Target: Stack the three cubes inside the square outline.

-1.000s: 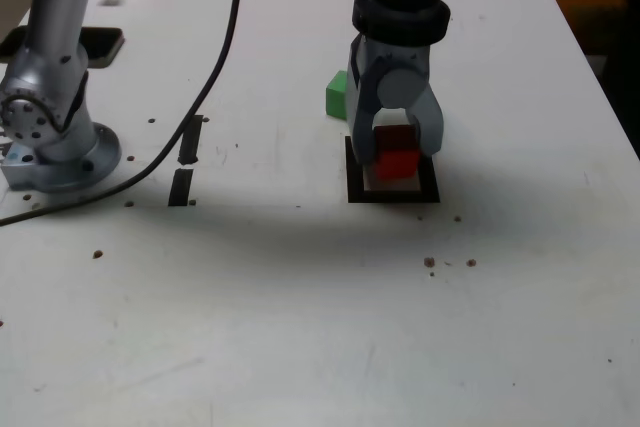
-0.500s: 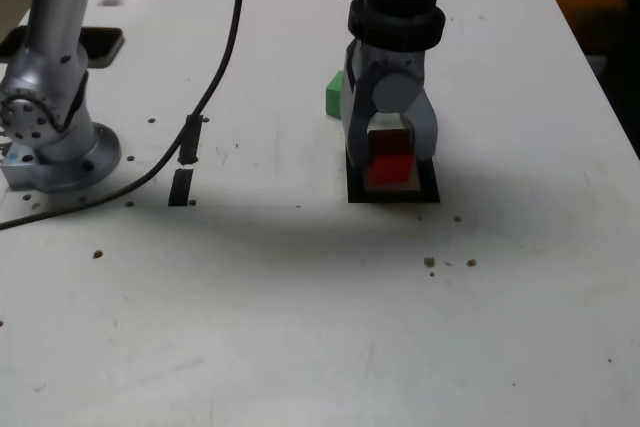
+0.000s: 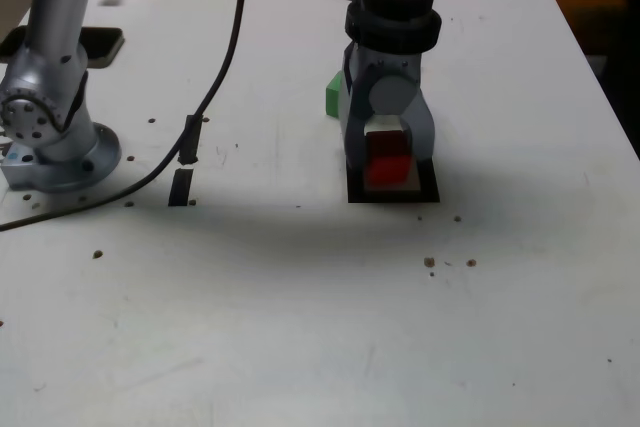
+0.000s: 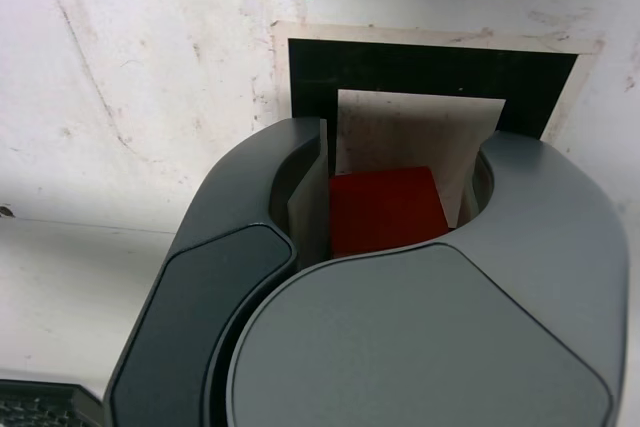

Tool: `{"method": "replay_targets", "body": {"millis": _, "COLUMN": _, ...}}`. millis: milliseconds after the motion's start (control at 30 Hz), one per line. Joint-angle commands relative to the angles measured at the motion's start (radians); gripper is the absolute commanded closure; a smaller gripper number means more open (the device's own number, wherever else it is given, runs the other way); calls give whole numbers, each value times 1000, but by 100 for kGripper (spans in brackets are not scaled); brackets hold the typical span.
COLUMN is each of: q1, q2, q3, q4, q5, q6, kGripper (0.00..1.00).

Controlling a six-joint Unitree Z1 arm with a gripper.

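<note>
Green cube point(image 3: 333, 97) partly hidden; yellow unseen

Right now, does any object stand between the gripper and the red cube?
Nothing visible does: the red cube is between the open jaws of the gripper, and the green cube lies outside them.

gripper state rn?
Gripper: open, jaws apart around the red cube at the square outline; a gap shows beside the cube in the wrist view, so not clamped.
</note>
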Motion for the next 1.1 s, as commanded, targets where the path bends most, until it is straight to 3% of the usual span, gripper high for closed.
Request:
{"method": "replay_targets", "body": {"millis": 0, "q1": 1, "q2": -1, "q3": 0, "q4": -3, "q5": -2, "q6": 2, "kGripper": 42}}
{"method": "replay_targets", "body": {"millis": 667, "q1": 13, "q2": -30, "q3": 8, "q4": 17, "q5": 16, "q6": 20, "kGripper": 26}}
{"method": "replay_targets", "body": {"millis": 1067, "q1": 15, "q2": -135, "q3": 0, "q4": 95, "q5": 132, "q6": -35, "kGripper": 25}}
